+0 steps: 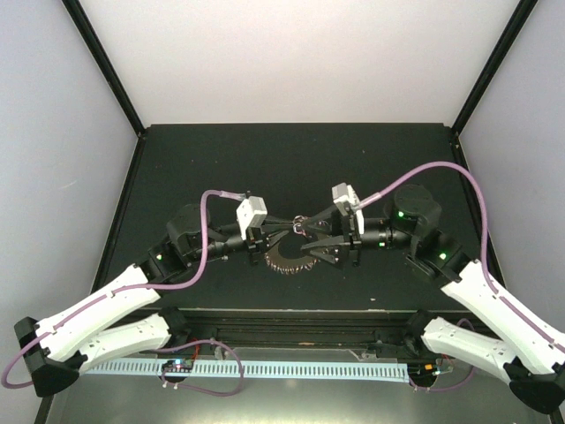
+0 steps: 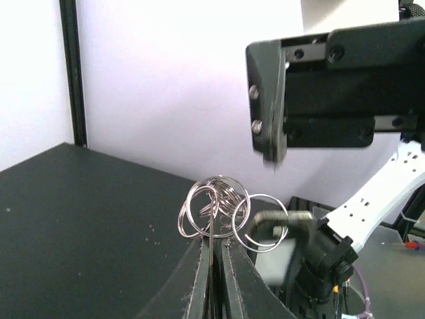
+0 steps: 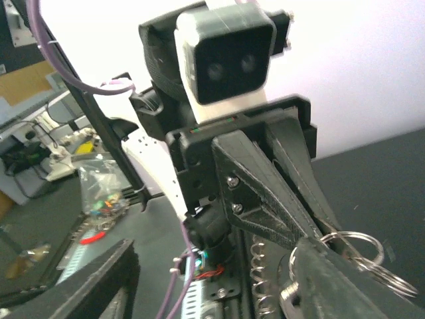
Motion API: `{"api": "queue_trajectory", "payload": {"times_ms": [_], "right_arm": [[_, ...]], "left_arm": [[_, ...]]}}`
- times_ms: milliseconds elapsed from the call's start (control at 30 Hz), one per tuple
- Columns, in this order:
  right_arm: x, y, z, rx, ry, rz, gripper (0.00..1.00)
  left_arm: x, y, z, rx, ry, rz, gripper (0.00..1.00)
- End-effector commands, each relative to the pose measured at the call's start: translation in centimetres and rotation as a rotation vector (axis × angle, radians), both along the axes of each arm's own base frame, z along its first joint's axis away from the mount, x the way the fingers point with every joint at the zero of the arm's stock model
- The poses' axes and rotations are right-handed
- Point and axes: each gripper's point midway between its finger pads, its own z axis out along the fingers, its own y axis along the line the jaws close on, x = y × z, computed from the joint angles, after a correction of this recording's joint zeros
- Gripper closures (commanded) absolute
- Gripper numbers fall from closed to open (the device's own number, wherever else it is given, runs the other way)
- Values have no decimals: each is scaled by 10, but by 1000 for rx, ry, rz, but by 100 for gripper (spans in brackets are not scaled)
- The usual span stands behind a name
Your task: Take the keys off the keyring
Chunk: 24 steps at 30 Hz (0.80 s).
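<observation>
My left gripper (image 2: 212, 240) is shut on a thin metal edge of the keyring (image 1: 290, 259), held up above the table. A bunch of small wire loops (image 2: 219, 209) sticks out past its fingertips. In the top view the grey ring hangs under the two grippers at the table's middle, its fringed rim showing. In the right wrist view the fringe (image 3: 260, 282) and some loops (image 3: 362, 247) show. My right gripper (image 1: 302, 237) is open, its fingers (image 3: 345, 286) spread either side of the left gripper's tip, one beside the loops. I cannot make out a key.
The black table (image 1: 291, 159) is walled by white panels with black corner posts (image 1: 101, 62). A white slotted rail (image 1: 265, 367) runs along the near edge between the arm bases. Purple cables (image 1: 207, 238) loop from both wrists.
</observation>
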Motion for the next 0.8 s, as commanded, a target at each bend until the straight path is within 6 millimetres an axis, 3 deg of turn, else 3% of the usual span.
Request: {"api": "queue_trajectory", "payload": {"times_ms": [0, 100, 200, 300, 500, 767], "right_arm": [[5, -27, 47, 104, -146, -180, 26], [15, -37, 46, 81, -201, -278, 26], [14, -36, 36, 16, -241, -265, 29], [6, -35, 29, -20, -287, -213, 31], [-18, -29, 34, -14, -345, -51, 42], [-39, -19, 27, -27, -313, 149, 59]], "left_arm": [[-16, 7, 37, -116, -103, -67, 99], [-34, 7, 42, -126, -144, -161, 99], [-50, 6, 46, -126, -165, -252, 98], [-65, 4, 46, -110, -170, -349, 98], [-93, -2, 45, -75, -124, -587, 98], [-113, 1, 42, -67, -69, -757, 99]]}}
